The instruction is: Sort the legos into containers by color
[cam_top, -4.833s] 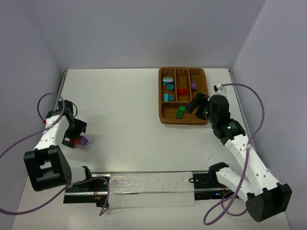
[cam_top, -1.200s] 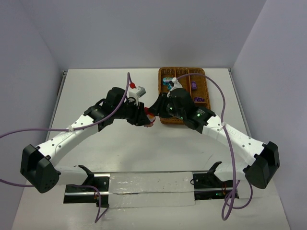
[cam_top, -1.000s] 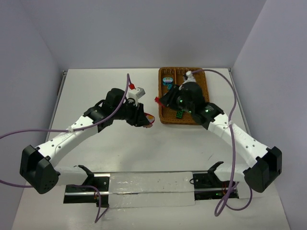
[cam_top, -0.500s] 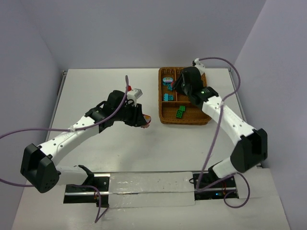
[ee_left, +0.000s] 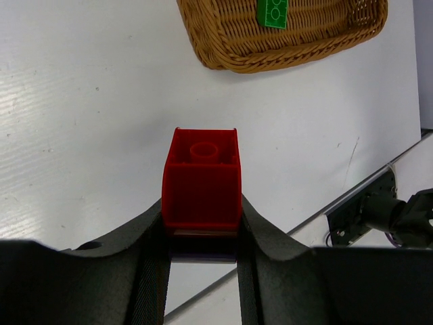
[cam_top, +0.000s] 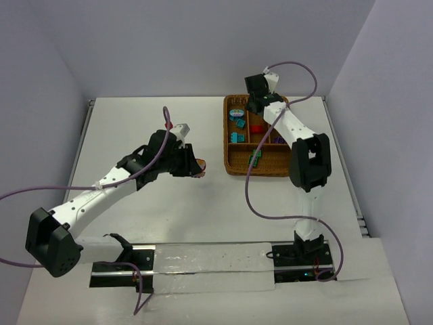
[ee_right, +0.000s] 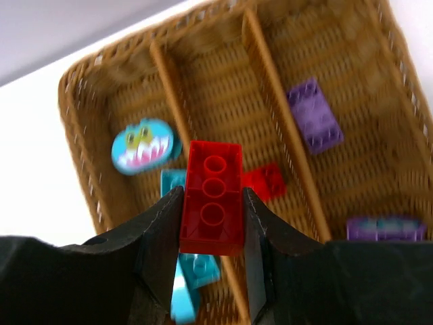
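Two red bricks are in hand, one per arm. My right gripper (ee_right: 211,220) pinches a long red lego (ee_right: 212,196) above the wicker tray (ee_right: 74,91). It hangs at frame centre over the divider between the teal slot and the middle slot, where a red piece (ee_right: 265,181) lies just right of centre. I judge the next move is to shift right, lower and let go. My left gripper (ee_left: 201,220) clamps a square red lego (ee_left: 201,177) over the table (ee_left: 81,101), with the tray along the frame's top. That brick should go there next.
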